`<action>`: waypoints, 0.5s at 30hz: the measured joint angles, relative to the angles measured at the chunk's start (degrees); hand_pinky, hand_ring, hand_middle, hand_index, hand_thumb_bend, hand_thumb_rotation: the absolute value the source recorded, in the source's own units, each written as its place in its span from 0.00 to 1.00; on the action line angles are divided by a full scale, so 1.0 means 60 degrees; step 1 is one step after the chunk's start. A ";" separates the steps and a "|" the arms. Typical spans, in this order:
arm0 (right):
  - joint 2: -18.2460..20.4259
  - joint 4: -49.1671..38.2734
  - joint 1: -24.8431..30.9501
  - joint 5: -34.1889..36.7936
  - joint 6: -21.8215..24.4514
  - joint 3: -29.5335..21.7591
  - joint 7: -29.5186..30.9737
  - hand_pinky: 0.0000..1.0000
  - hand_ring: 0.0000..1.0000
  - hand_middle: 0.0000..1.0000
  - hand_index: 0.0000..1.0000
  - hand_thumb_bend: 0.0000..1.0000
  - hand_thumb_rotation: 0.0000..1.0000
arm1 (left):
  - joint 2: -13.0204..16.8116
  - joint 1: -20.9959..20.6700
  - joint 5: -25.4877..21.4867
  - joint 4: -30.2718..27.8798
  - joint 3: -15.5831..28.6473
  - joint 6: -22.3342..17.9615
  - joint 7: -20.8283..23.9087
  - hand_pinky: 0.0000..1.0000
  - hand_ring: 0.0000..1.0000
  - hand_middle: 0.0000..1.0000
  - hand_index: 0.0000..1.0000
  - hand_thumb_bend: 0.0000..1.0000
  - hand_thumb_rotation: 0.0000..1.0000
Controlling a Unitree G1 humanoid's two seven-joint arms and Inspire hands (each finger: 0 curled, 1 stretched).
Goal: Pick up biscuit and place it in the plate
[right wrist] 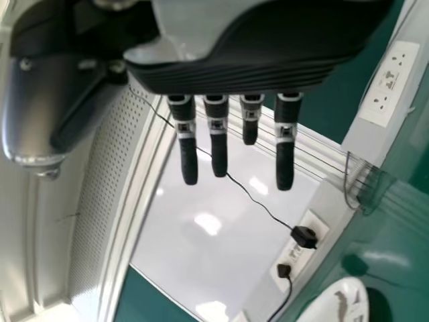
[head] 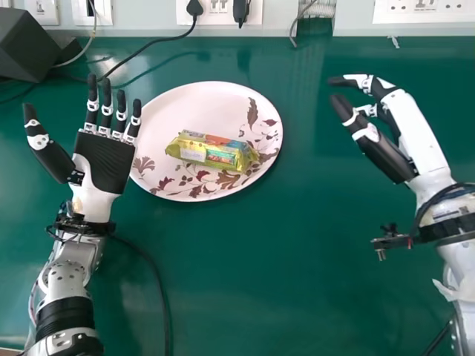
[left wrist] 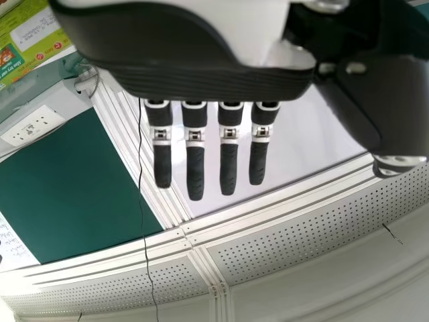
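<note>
Shiny yellow-green biscuit packet [head: 211, 150] with orange and blue printing, lying flat on the round, white plate with a brown leaf pattern [head: 169, 110]. Sits near the middle of the plate, inside the rim all round, with one crimped end toward the right side. Touches neither hand.

Just beside the plate's left edge, black-and-white left hand [head: 105, 162], palm up, fingers straight and spread, thumb held wide, holding nothing. Well apart on the right, black-and-white right hand [head: 415, 141], also open and empty, thumb and fingers pointing inward toward the plate.

Beneath everything, smooth dark-green tabletop [head: 297, 259], with a thin black cable [head: 159, 289] running beside the left forearm. At the far edge, white wall sockets [head: 220, 10]; in the far left corner, a dark grey box [head: 26, 44].

Seems to be at the end of the placing step, with the packet already where wanted. Calls next for no new grasp, only for drawing the right hand clear, low speed, then resting both arms. Could still go wrong through fingertips nudging the rim or through snagging the cable on the way back.
</note>
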 measured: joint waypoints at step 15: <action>0.0478 0.1496 0.0237 0.2586 -0.1946 -0.0353 0.0192 0.55 0.68 0.79 0.76 0.94 0.71 | 0.0035 0.0042 0.0001 -0.0030 0.0003 -0.0018 0.0071 0.61 0.70 0.80 0.87 0.84 0.70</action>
